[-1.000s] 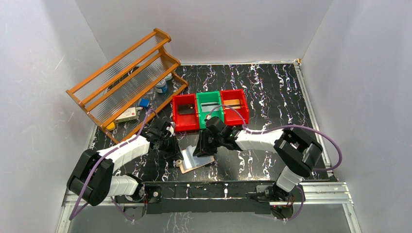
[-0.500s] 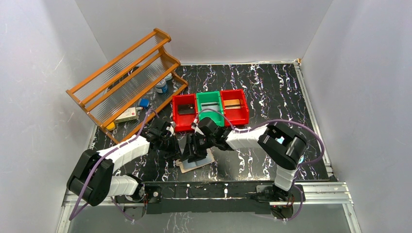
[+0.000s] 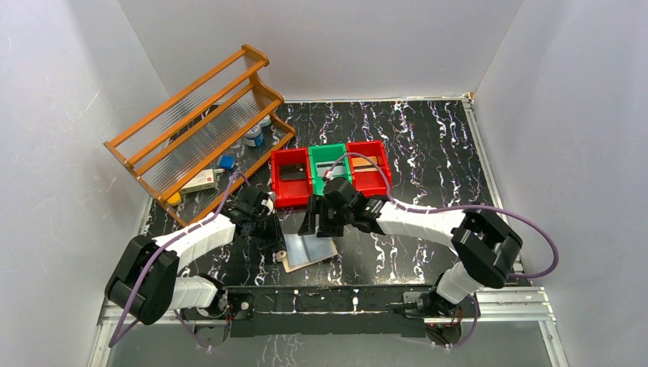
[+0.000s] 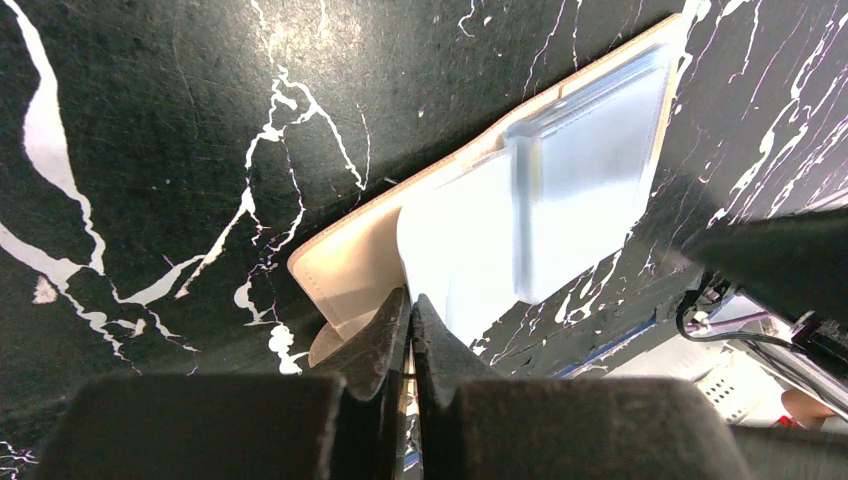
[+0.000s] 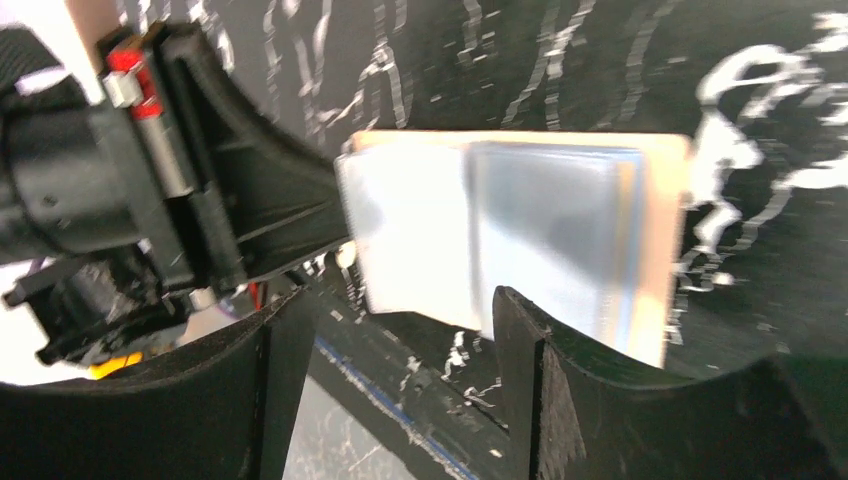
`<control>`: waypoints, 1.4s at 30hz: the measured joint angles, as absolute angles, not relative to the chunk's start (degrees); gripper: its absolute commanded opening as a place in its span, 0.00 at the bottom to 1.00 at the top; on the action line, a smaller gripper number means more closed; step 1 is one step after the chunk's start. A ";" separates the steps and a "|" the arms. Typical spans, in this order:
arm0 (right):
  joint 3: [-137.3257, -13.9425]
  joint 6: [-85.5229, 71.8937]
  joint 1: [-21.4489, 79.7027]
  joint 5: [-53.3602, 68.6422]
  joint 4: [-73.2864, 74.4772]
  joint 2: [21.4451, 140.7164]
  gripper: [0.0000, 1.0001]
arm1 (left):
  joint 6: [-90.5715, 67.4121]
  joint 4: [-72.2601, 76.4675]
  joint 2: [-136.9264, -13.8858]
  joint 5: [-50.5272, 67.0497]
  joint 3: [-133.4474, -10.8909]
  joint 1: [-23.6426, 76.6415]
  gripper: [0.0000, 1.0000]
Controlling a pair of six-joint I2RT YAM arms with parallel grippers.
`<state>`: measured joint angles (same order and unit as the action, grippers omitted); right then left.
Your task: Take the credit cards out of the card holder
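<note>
The tan card holder (image 3: 307, 251) lies open near the table's front edge, its pale blue sleeves (image 4: 585, 185) facing up; no card shows in them. My left gripper (image 3: 273, 238) is shut on the holder's left edge (image 4: 345, 270). My right gripper (image 3: 320, 222) hangs open just beyond the holder's far side with nothing between its fingers; in the right wrist view the holder (image 5: 560, 225) lies ahead of the right gripper (image 5: 400, 300). Credit cards lie in the bins: a dark one (image 3: 290, 173), a silvery grey one (image 3: 330, 169) and an orange-gold one (image 3: 366, 163).
Three bins stand in a row behind the grippers: red (image 3: 277, 183), green (image 3: 315, 180), red (image 3: 386, 177). A wooden rack (image 3: 200, 122) leans at the back left with small items (image 3: 253, 138) beneath it. White walls close in both sides.
My right gripper has opened wider and drawn back from over the holder toward the bins. The holder's sleeves now lie flat. The left gripper has stayed shut in place.
</note>
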<state>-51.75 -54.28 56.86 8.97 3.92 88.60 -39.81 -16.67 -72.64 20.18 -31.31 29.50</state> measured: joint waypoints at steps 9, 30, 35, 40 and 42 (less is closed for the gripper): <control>-49.76 -55.35 54.98 5.39 7.60 89.21 0.60 | -39.81 -16.64 -72.64 20.18 -31.31 29.52 0.00; -49.69 -55.72 55.09 3.09 10.41 89.65 0.60 | -39.64 -16.53 -72.64 20.18 -31.27 29.54 0.00; -49.69 -55.77 55.09 3.84 10.33 90.43 0.56 | -39.62 -16.45 -72.64 20.21 -31.24 29.54 0.00; -49.67 -55.79 55.07 5.41 9.89 92.23 0.55 | -39.62 -16.43 -72.64 20.21 -31.22 29.54 0.00; -49.67 -55.79 55.02 5.96 9.58 92.33 0.53 | -39.62 -16.43 -72.64 20.21 -31.22 29.54 0.00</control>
<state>-49.67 -55.79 55.02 5.96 9.58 92.33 -39.62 -16.43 -72.64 20.21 -31.22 29.54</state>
